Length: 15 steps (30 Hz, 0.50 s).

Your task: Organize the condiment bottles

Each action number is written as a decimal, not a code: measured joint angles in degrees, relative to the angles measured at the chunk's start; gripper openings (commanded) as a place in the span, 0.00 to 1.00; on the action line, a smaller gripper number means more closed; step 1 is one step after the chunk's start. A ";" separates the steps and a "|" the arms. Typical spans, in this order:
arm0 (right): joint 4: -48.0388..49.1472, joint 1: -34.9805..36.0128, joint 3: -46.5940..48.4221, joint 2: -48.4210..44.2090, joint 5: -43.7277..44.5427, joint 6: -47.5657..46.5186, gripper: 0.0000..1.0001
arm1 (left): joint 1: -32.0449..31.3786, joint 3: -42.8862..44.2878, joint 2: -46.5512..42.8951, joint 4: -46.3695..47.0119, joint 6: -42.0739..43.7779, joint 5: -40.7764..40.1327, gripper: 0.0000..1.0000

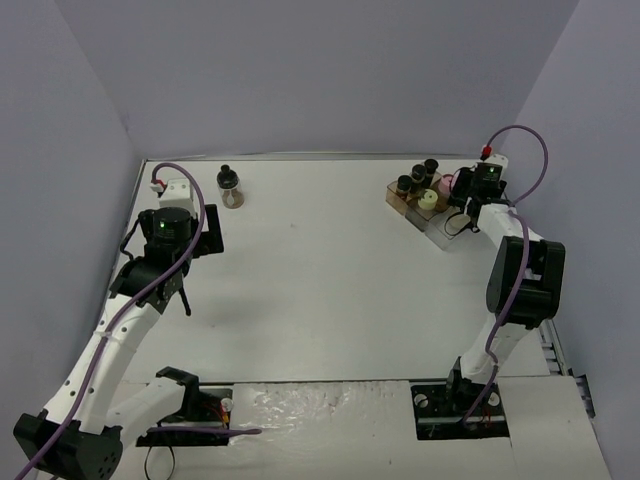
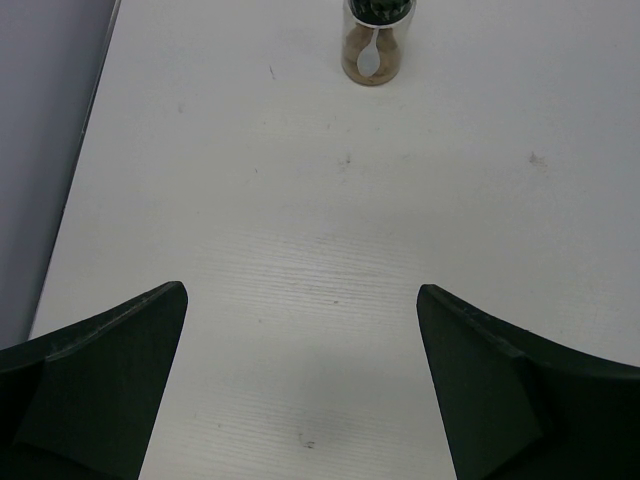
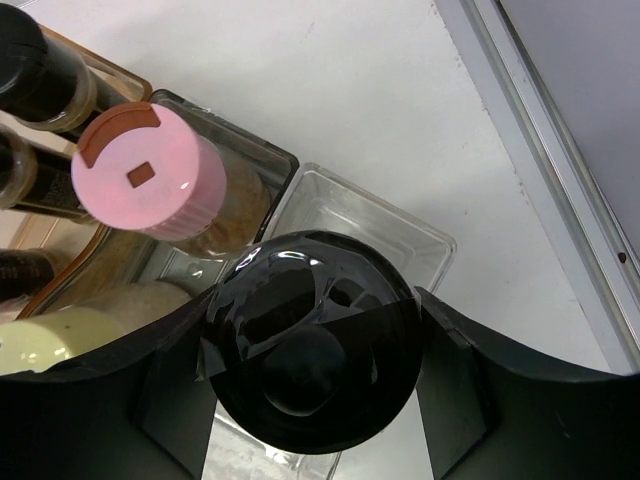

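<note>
White desk point(image 1: 330, 290): several condiment bottles point(image 1: 418, 180) stand in the rack point(image 1: 400, 203) at the far right corner, right gripper point(image 3: 315, 380) clamped on a black-capped jar point(image 3: 315, 340) over it, left gripper point(image 2: 300, 380) agape, lone jar point(image 1: 231, 187) outstanding by the far edge.

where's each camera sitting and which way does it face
top external: above and behind, looking down on the table; left arm and right arm show.
left wrist: on the left arm, looking along the table at a lone jar; left tool open, empty.
right wrist: looks down over the rack; right tool grips a black-capped jar.
shared: top view also shows the lone jar and rack.
</note>
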 measured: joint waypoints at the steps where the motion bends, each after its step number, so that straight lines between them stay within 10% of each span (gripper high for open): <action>1: 0.51 -0.19 0.00 0.43 0.01 -0.01 0.02 | 0.00 0.00 0.00 0.00 0.00 -0.01 0.97; 15: 4.43 -1.40 0.00 3.83 -0.01 0.06 0.65 | 0.53 0.00 1.74 0.03 0.00 0.25 0.97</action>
